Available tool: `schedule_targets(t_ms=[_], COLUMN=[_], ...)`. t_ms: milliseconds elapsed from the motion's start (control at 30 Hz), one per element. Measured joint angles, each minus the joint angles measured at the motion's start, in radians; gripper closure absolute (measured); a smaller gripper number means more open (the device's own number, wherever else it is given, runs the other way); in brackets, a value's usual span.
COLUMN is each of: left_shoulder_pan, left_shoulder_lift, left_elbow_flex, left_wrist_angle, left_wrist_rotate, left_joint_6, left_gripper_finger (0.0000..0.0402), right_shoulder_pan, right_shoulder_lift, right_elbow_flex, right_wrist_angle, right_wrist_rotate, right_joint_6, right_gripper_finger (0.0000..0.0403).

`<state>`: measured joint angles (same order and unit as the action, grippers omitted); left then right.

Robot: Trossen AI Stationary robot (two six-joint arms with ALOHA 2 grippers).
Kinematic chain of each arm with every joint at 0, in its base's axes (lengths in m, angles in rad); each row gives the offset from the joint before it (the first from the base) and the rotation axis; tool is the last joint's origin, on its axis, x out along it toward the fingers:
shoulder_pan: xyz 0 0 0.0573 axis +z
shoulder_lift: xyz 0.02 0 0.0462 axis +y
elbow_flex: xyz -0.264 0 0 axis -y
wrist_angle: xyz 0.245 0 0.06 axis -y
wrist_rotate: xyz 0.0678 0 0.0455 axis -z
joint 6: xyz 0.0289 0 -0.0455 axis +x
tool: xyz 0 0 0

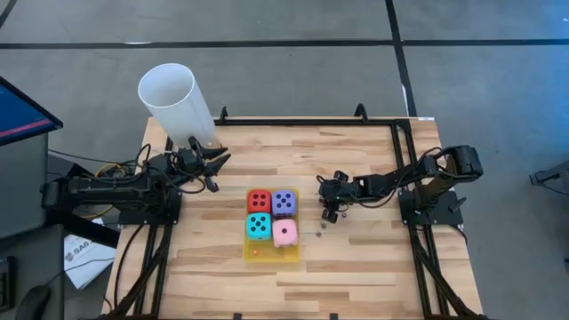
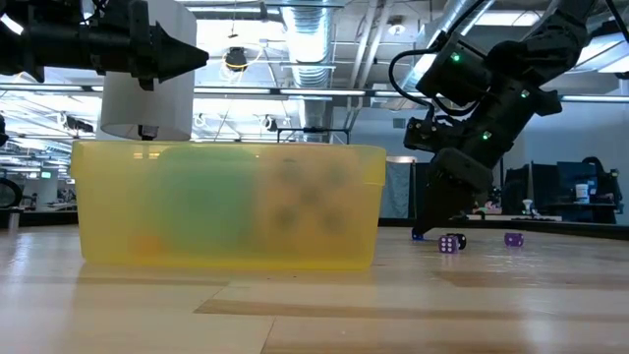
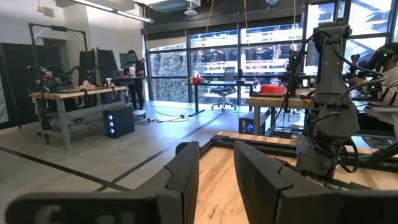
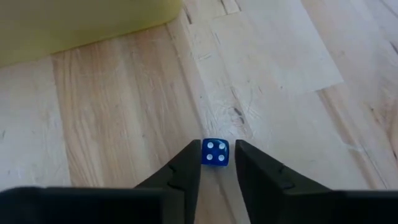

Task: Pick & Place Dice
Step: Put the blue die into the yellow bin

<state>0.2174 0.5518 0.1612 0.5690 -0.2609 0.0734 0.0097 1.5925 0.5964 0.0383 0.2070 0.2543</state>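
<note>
Four big dice packed two by two in a yellow tray near the middle of the wooden bench: red die far left, purple die far right, cyan die near left, pink die near right, each touching its neighbours. Right gripper down at the bench just right of the tray, jaws closing in on a tiny blue die showing four white pips, one jaw on each side of it. Two more tiny purple dice lying loose on the boards beside that gripper, seen from the low view; a further small bead-sized piece on the bench just right of the pink die, colour hard to tell. Left gripper raised over the far left part of the bench, well apart from the tray, next to a tall white cup at the bench's far left corner; jaws narrowly apart with nothing between them. Sheet of paper on the floor left of the bench with dark printing, letters reading roughly "SAG", the rest too small to make out. No other readable writing on the dice or tray, pips only.
</note>
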Motion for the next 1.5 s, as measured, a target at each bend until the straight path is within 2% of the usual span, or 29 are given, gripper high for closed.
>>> schedule_targets(t_ms=[300, 633, 767, 1033, 1233, 1500], left_shoulder_pan=[0.0, 0.0, 0.0, 0.0, 0.0, 0.0], left_shoulder_lift=[0.0, 0.0, 0.0, 0.0, 0.0, 0.0], left_elbow_flex=[0.0, 0.0, 0.0, 0.0, 0.0, 0.0], left_wrist_angle=[0.0, 0.0, 0.0, 0.0, 0.0, 0.0], left_wrist_rotate=[0.0, 0.0, 0.0, 0.0, 0.0, 0.0], left_joint_6=[0.0, 0.0, 0.0, 0.0, 0.0, 0.0], left_gripper_finger=[0.0312, 0.0312, 0.0312, 0.0312, 0.0312, 0.0312], right_shoulder_pan=[0.001, 0.01, 0.035, 0.109, 0.164, 0.203], right_shoulder_lift=[0.0, -0.003, -0.003, -0.003, -0.003, 0.013], right_elbow_flex=[0.001, 0.013, 0.08, 0.286, 0.386, 0.397], right_wrist_angle=[0.0, -0.011, -0.041, -0.215, -0.2, -0.005], right_wrist_rotate=[0.0, 0.0, -0.001, -0.001, 0.0, -0.018], right_joint_6=[0.0, 0.0, 0.0, -0.033, -0.085, -0.127], right_gripper_finger=[0.0347, 0.035, 0.035, 0.035, 0.035, 0.0346])
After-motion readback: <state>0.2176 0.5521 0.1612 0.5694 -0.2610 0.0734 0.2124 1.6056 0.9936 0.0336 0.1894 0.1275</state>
